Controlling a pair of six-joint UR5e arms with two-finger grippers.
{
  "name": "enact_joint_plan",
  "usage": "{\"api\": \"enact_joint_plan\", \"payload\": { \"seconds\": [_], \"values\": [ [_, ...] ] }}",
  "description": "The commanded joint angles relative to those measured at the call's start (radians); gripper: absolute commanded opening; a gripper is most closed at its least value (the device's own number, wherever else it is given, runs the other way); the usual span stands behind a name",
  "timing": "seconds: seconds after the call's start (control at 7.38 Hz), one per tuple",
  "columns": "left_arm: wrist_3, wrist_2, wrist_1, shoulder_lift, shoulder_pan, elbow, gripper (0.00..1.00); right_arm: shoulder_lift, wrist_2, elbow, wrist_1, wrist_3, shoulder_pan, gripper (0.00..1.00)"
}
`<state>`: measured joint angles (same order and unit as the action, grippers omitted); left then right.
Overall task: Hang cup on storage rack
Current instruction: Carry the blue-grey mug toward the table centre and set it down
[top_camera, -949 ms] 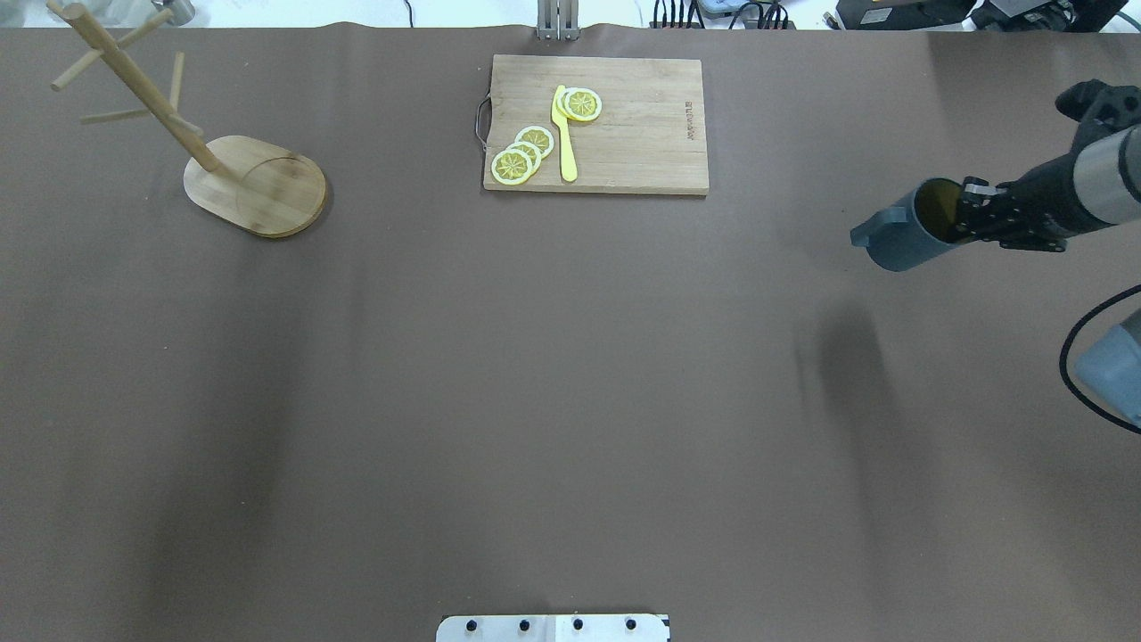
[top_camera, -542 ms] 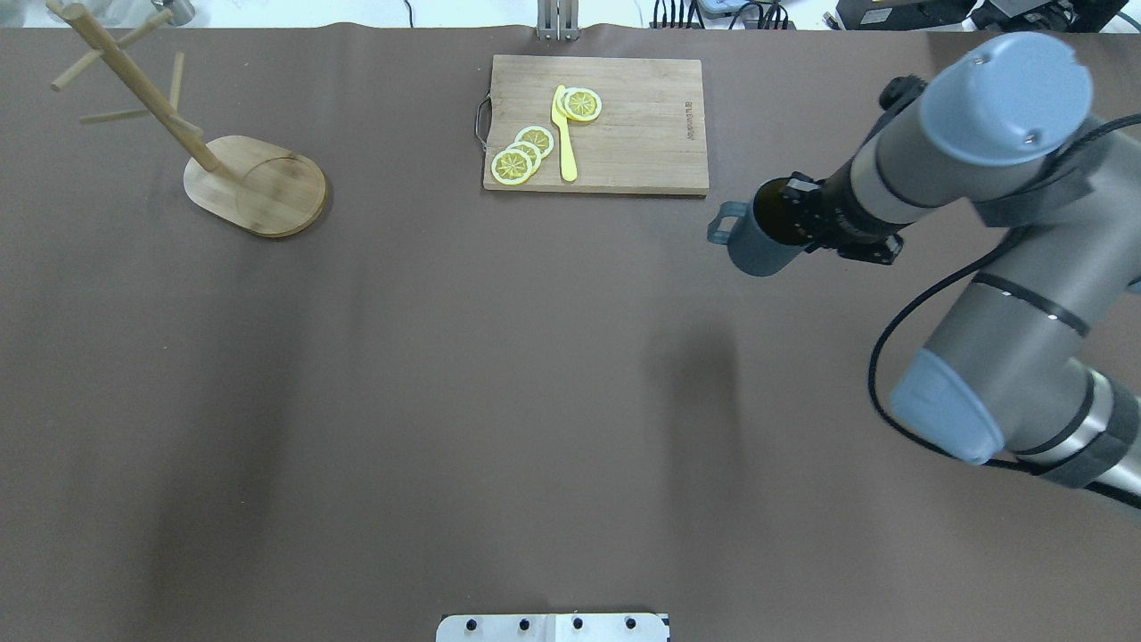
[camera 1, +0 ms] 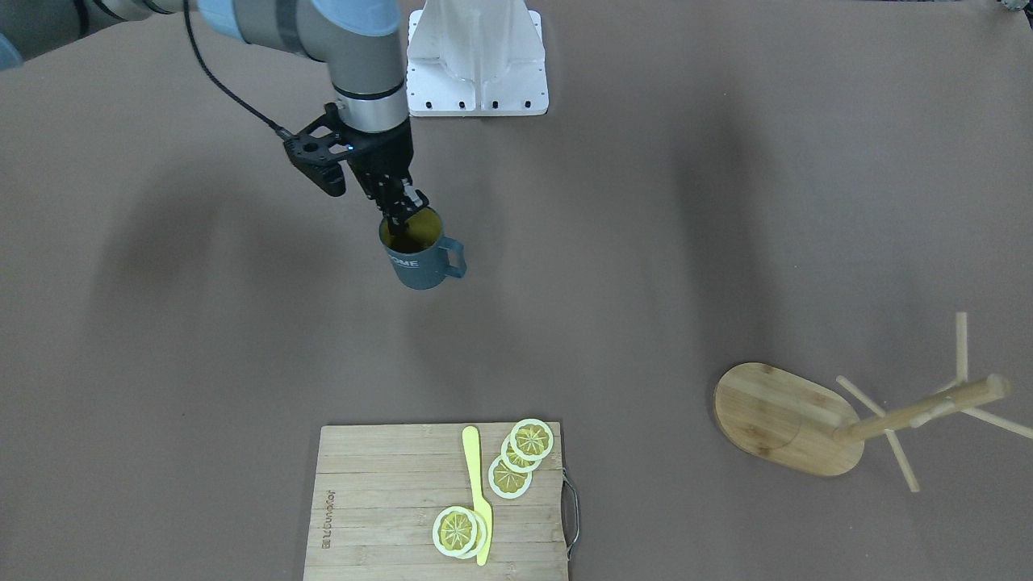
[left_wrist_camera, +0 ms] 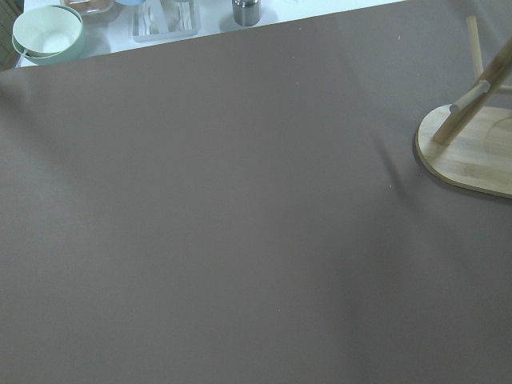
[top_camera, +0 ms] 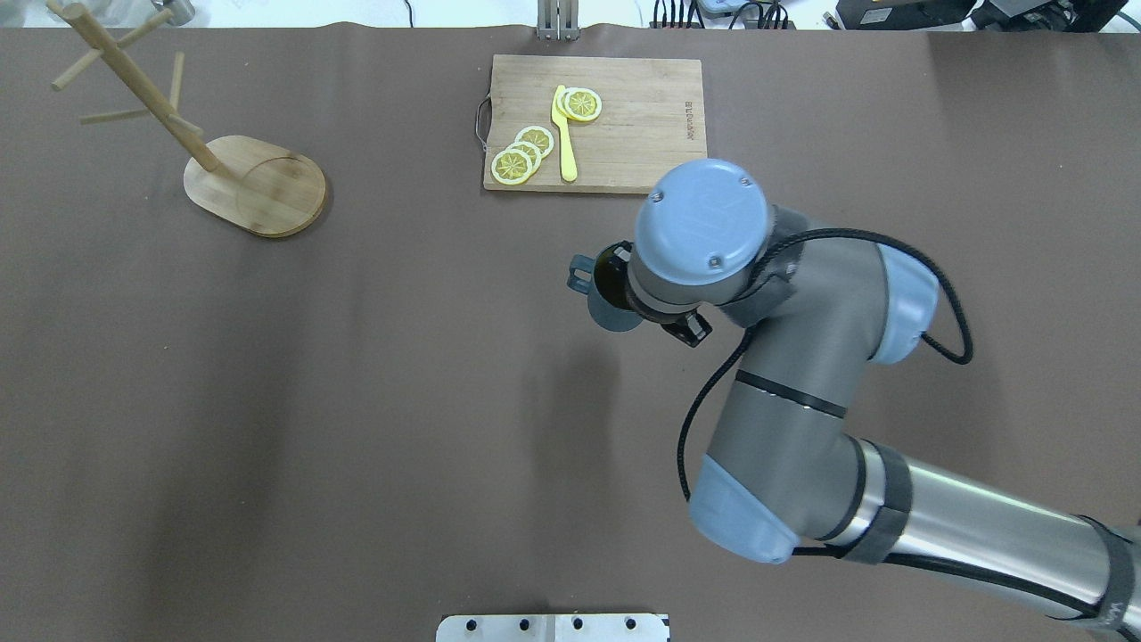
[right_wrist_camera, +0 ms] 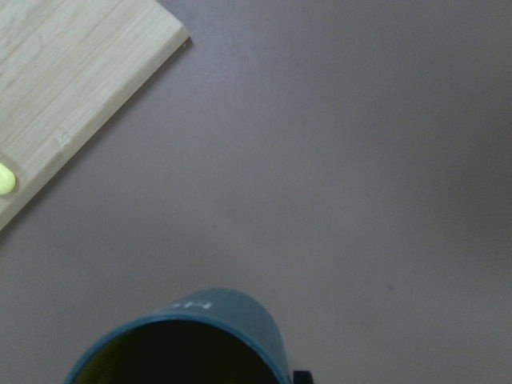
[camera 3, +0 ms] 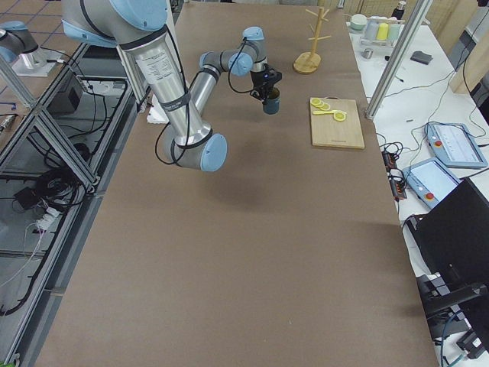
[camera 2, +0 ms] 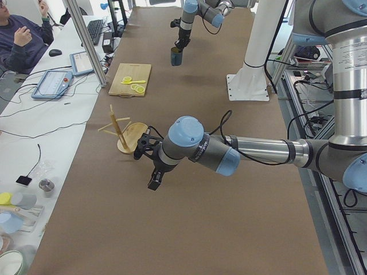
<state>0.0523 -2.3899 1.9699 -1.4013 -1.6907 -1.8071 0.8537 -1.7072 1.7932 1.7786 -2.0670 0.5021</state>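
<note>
The dark teal cup [camera 1: 420, 260] with its yellow inside hangs upright above the brown table, handle pointing toward the storage rack's side. My right gripper [camera 1: 401, 215] is shut on its rim, one finger inside and one outside. In the overhead view the wrist hides most of the cup [top_camera: 604, 312]. The right wrist view shows the cup's rim [right_wrist_camera: 192, 336] at the bottom edge. The bamboo storage rack [top_camera: 257, 185] stands far off at the table's left back corner, its pegs bare. My left gripper [camera 2: 154, 182] shows only in the exterior left view, near the storage rack [camera 2: 123, 133]; I cannot tell its state.
A cutting board [top_camera: 624, 134] with lemon slices and a yellow knife lies just behind the cup. The white robot base [camera 1: 476, 56] sits at the table's near edge. A green bowl [left_wrist_camera: 46, 32] and jars stand beyond the left end. A person [camera 2: 17, 40] sits at a side desk.
My right arm has swung in from the table's right edge toward the middle, carrying the cup leftward. The storage rack and cutting board have not moved.
</note>
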Motion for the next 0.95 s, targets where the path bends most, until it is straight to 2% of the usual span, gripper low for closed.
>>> {"api": "enact_joint_plan", "payload": {
  "seconds": [0.0,0.27,0.41,0.54,0.68,0.81],
  "values": [
    [0.0,0.0,0.001,0.007,0.0,0.0,0.99,-0.116,0.027,-0.172,0.001,-0.111,-0.051,0.0],
    [0.0,0.0,0.0,0.007,0.0,0.002,0.99,-0.108,0.029,-0.172,0.001,-0.125,-0.088,0.0],
    [0.0,0.0,0.0,0.007,0.0,0.002,0.99,-0.11,0.037,-0.172,-0.001,-0.124,-0.099,0.09],
    [-0.002,0.0,0.0,0.007,0.0,0.002,0.99,-0.108,0.091,-0.173,0.001,-0.125,-0.102,0.22],
    [-0.002,0.0,0.0,0.007,0.0,0.002,0.99,-0.102,0.1,-0.172,-0.001,-0.113,-0.102,0.37],
    [-0.002,0.0,0.0,0.007,0.0,0.002,0.99,-0.09,0.157,-0.161,-0.001,-0.082,-0.102,0.99]
  ]
}}
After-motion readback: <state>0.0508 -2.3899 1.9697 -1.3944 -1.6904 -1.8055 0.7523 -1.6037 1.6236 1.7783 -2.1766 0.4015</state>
